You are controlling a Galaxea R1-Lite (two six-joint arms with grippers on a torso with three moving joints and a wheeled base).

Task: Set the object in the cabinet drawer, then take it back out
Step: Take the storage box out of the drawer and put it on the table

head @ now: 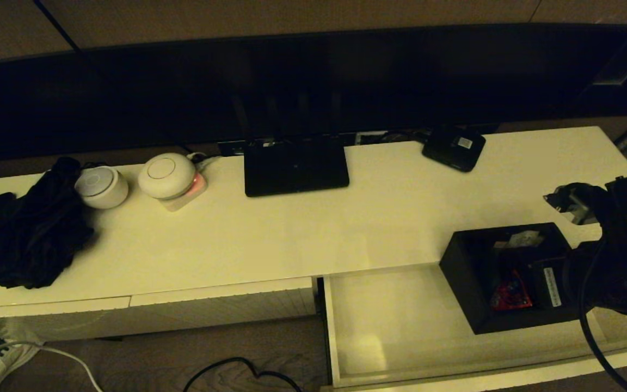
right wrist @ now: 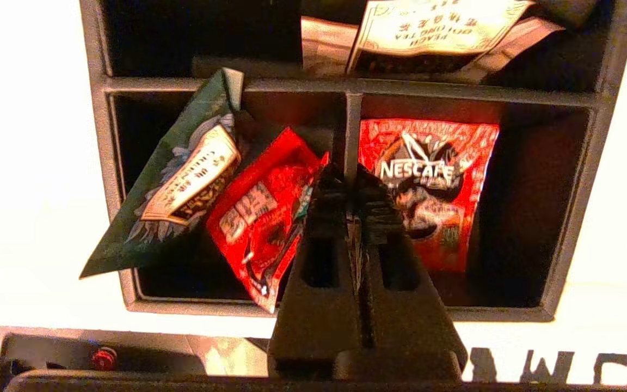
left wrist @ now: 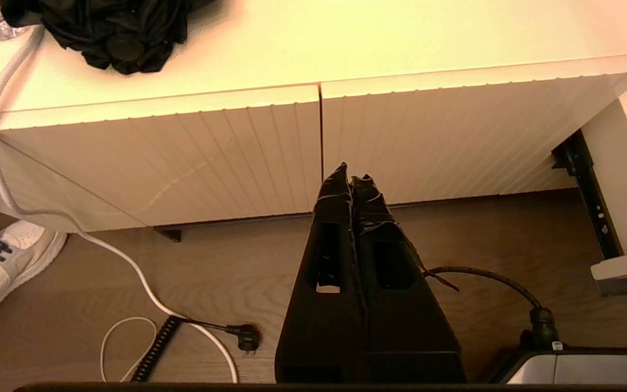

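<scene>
The black organiser box (head: 501, 275) with inner dividers sits at the right, over the back right part of the open cream-white drawer (head: 400, 316). I cannot tell whether it rests on the drawer floor. Red-and-white packets (right wrist: 428, 179) and a green sachet (right wrist: 183, 179) lie in its compartments. My right gripper (right wrist: 350, 182) reaches in from above, shut on the box's middle divider (right wrist: 352, 120). The right arm (head: 618, 261) hides the box's right side. My left gripper (left wrist: 350, 173) hangs shut and empty low before the closed ribbed fronts (left wrist: 183, 158).
On the cabinet top stand a flat black router (head: 296, 166), a small black device with a white label (head: 453, 147), two white round devices (head: 166, 174) and a black cloth heap (head: 30, 234). Cables (left wrist: 145, 294) and a white shoe (left wrist: 3, 261) lie on the floor.
</scene>
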